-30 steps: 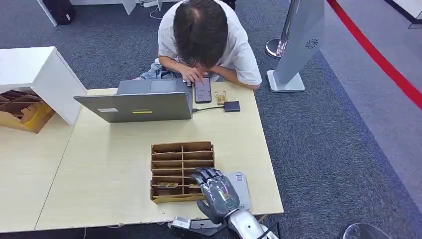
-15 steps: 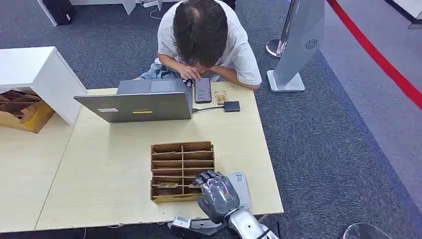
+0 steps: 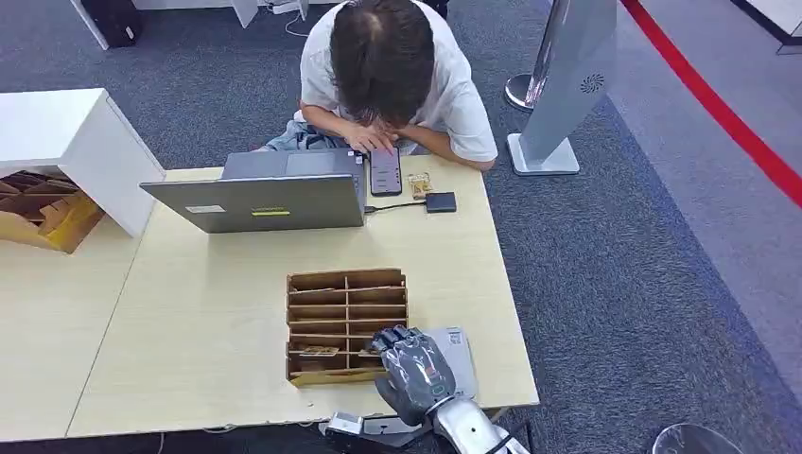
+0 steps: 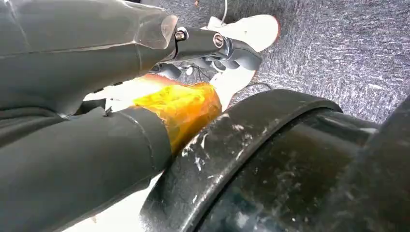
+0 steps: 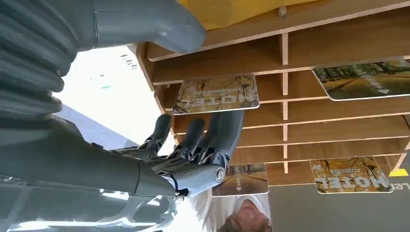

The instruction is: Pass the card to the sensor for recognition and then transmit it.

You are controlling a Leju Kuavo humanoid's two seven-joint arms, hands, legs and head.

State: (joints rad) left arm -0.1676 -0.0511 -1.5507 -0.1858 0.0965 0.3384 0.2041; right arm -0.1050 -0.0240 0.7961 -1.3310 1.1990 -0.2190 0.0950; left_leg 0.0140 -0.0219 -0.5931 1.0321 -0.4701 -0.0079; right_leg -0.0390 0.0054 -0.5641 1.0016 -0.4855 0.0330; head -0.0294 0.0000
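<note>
The right hand point(image 3: 410, 364), fingers loosely spread and holding nothing, should slide under the yellow "MOTEL" card point(image 5: 216, 93) in the wooden compartmented rack point(image 3: 346, 324).

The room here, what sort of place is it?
Probably an office or demo space set up like a motel front desk: grey carpet, a person at a laptop, and a wooden rack holding motel cards.

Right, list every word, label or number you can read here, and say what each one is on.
"MOTEL": upside down on the card in the wooden rack beside the robot hand, right wrist view.
"MOTEL": upside down on another card farther along the rack.
Third card: white mark, unreadable.
Laptop stickers, phone screen, grey pad label: too small to read.
</note>
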